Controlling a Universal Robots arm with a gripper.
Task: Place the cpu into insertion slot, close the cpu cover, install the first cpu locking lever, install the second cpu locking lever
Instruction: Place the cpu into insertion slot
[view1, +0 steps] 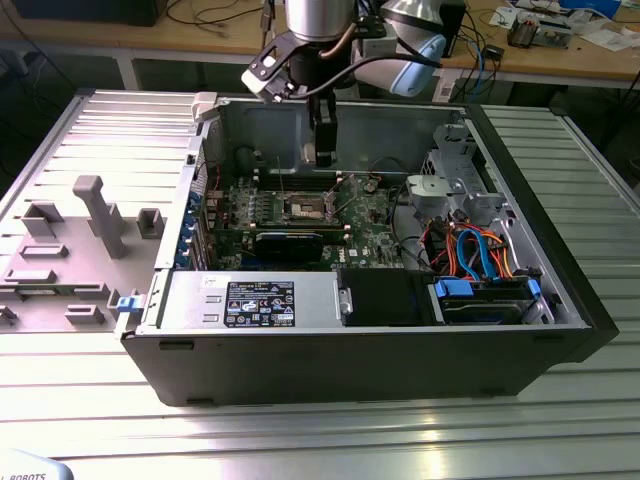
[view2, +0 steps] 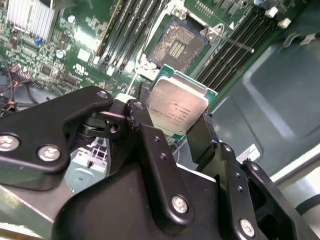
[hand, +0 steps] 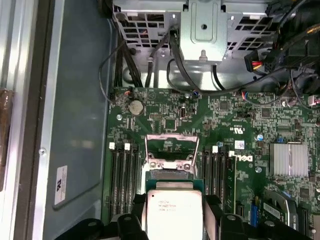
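The gripper (view2: 172, 122) is pinching the cpu (view2: 179, 107) by two opposite edges, one black finger on each side, with the dull metal top facing the camera in both wrist views (hand: 174, 212). In the exterior view the gripper (view1: 325, 150) hangs inside the open computer case (view1: 560, 290), at about twelve o'clock from the insertion slot (view1: 307, 208) and apart from it, so the chip is in the air and not yet seated. The slot (view2: 176, 46) lies open with its dark centre bare, and the cpu cover (hand: 171, 136) looks swung up off it, though its exact angle is hard to judge. I'd take the chip for light, stiff and flat, slick on its metal lid and delicate underneath. The edges are probably the only safe place to hold it, as the fingers do now, and a tilted or sliding landing would likely harm the socket's contacts. Room is tight: in the exterior view memory slots (view1: 255, 205) flank the socket at twelve and six o'clock, the long black graphics card (view1: 290, 240) sits at six o'clock, and the case's back wall (view1: 260, 130) stands near at twelve. A thin lever rod (view2: 235, 42) lies beside the slot's rim — something the fingers could snag
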